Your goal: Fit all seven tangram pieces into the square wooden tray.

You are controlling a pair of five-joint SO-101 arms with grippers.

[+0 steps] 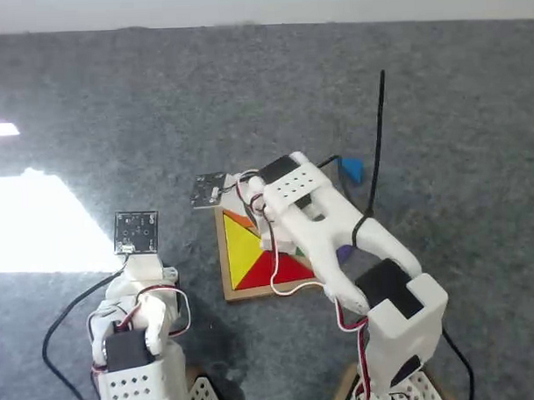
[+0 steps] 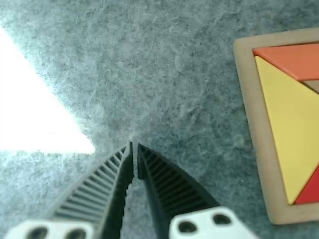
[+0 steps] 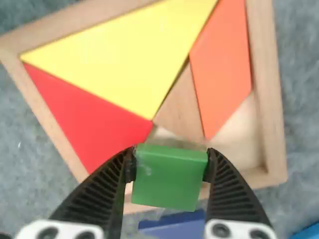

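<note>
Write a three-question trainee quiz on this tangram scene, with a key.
1. True or false: the left gripper is holding a tangram piece.
2. What is the right gripper shut on? A. green square wooden piece B. yellow triangle C. orange parallelogram
3. Name the colours of the three pieces seen lying in the square wooden tray.
Key: 1 false; 2 A; 3 yellow, red, orange.
</note>
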